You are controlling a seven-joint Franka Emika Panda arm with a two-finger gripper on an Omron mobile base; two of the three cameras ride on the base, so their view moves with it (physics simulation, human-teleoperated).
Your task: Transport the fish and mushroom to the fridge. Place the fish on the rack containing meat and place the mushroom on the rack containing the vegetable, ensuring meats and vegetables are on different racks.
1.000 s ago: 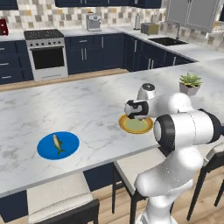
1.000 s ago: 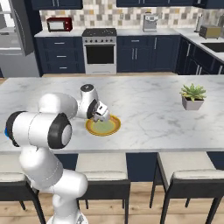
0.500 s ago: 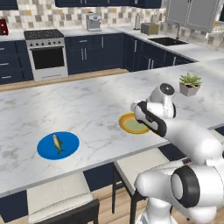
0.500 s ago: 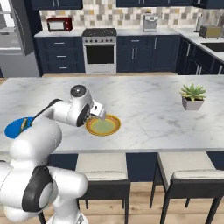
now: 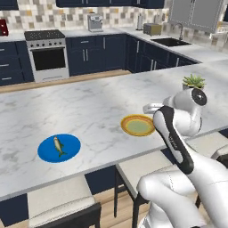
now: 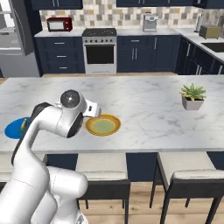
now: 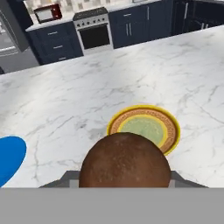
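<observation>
The arm has lifted up from the yellow plate near the counter's front edge, and the gripper is pinching the brown mushroom above it. The fish waits on the blue plate, further along the same edge.

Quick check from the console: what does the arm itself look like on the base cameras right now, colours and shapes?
The arm is glossy white, built of rounded, bulbous segments. A dark band runs along one link, and a round grey-black joint cap sits on its topmost joint. The wrist section by the claw is white too. No cables show, but there is small lettering on the dark band.
</observation>
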